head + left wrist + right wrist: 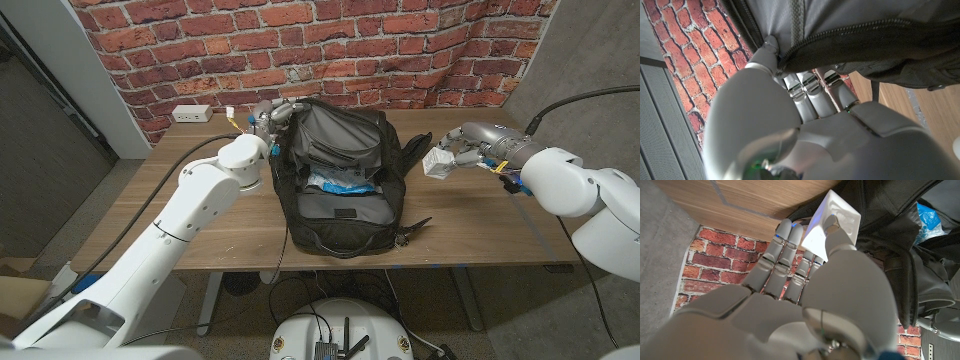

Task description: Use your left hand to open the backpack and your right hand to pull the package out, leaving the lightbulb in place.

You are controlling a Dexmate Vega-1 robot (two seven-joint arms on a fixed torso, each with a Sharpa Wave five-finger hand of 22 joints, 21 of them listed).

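The right hand hangs above the desk just to the right of the backpack, fingers and thumb clamped on a small white package; in the right wrist view the thumb presses on the box's face. The left hand is up at the backpack's top rear corner, fingers curled into the dark fabric beside the zipper, holding the flap up. The black backpack lies in the middle of the desk with its main compartment gaping open. Inside sits something blue and white; I can't make out what it is. A brick wall stands behind.
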